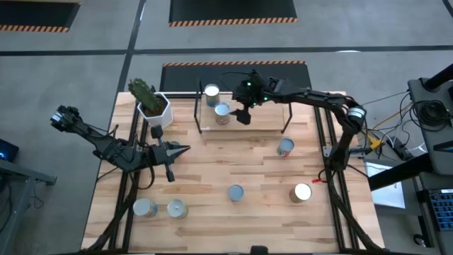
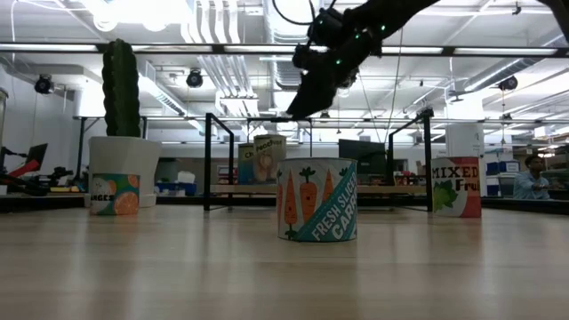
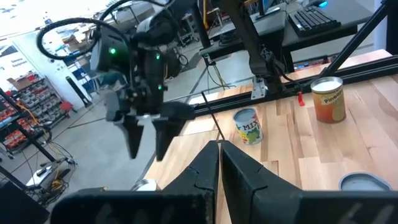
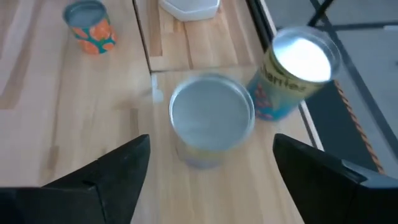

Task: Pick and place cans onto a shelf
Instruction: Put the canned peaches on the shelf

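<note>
The shelf (image 1: pixel 262 122) is a low light-wood board with black uprights at the table's far edge. Two cans stand on it: one with a dull grey top (image 1: pixel 222 112) (image 4: pixel 211 115) and one with a bright top (image 1: pixel 211 93) (image 4: pixel 300 62). My right gripper (image 1: pixel 243 113) (image 4: pixel 211 140) hangs open just to the right of the grey-topped can, pointing toward it, clear of it. In the low view it (image 2: pixel 298 102) is only a little higher than the shelf cans (image 2: pixel 268 158). My left gripper (image 1: pixel 182 150) (image 3: pixel 219 155) is shut and empty over the table's left middle.
Loose cans stand on the table: one right of middle (image 1: pixel 285 146), one with a bright top at the near right (image 1: pixel 302 192), one at the near middle (image 1: pixel 236 192), two at the near left (image 1: pixel 145 207) (image 1: pixel 176 208). A white cactus pot (image 1: pixel 153 106) stands left of the shelf.
</note>
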Robot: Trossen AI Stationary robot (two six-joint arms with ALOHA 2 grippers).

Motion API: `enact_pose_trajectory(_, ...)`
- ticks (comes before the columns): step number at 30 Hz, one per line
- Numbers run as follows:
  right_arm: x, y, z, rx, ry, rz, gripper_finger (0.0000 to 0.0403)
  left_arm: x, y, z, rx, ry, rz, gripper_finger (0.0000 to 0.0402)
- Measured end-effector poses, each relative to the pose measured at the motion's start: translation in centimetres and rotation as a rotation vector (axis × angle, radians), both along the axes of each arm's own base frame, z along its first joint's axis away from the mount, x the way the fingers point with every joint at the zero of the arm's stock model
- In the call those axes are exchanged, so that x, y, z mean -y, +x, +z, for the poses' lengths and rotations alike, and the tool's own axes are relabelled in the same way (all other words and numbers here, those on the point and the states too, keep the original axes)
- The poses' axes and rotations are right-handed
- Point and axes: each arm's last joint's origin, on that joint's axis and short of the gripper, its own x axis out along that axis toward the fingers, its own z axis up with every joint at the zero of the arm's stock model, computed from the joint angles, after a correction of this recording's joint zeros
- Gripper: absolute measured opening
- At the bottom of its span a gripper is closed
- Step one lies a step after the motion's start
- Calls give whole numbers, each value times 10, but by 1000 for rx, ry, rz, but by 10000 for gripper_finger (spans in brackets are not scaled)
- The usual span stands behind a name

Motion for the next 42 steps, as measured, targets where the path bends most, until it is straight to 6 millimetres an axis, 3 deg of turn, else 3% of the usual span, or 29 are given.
enact_pose_trajectory(6,-5,-13,-5,-139,24,-61,221,0,0,0,0,0,0,0)
enact_pose_trajectory(11,-8,-8,-35,-187,60,-56,109,0,0,0,0,0,0,0)
enact_pose_trajectory(16,-9,3,-56,-122,33,-47,22,0,0,0,0,0,0,0)
enact_pose_trajectory(27,-3,18,-47,84,-60,-54,13,0,0,0,-1,4,0,0)
enact_pose_trajectory(36,-7,11,-57,-32,-2,-58,13,0,0,0,-1,3,0,0)
enact_pose_trajectory(42,-5,19,-75,-14,-9,-53,13,0,0,0,-1,3,-1,0)
